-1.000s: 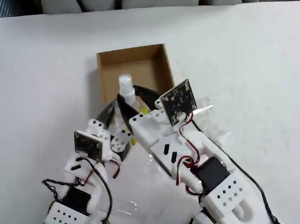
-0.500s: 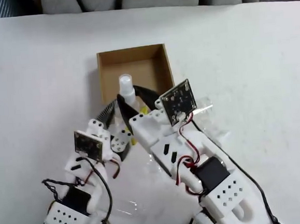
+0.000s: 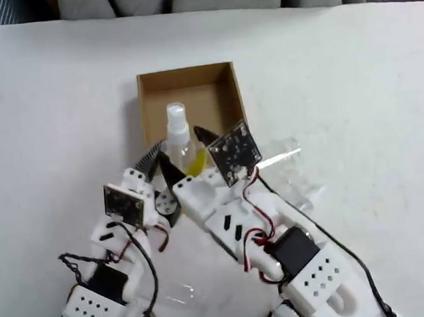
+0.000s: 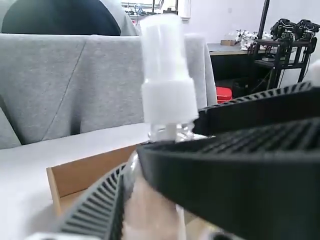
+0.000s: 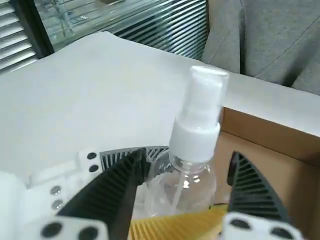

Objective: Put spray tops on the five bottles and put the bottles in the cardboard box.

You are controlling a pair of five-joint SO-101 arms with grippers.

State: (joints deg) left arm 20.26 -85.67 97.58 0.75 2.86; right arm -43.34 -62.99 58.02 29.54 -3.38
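Shifted left and nearer, my right hand point(image 3: 182, 147) stands released astride the bottle point(image 3: 179, 140), probably light, slick plastic, best pinched gently mid-body below the spray top point(image 3: 175, 116).

You are looking at nothing you can read here: no legible words, numbers or signs are showing on the bottle point(image 3: 178, 135), on the cardboard box point(image 3: 148, 97), or on the circuit board point(image 3: 234, 153) above the wrist.

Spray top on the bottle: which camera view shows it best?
Right wrist view: the whole spray top stands clear on the bottle. Left wrist view: close, beside black fingers. High view: small, from above.
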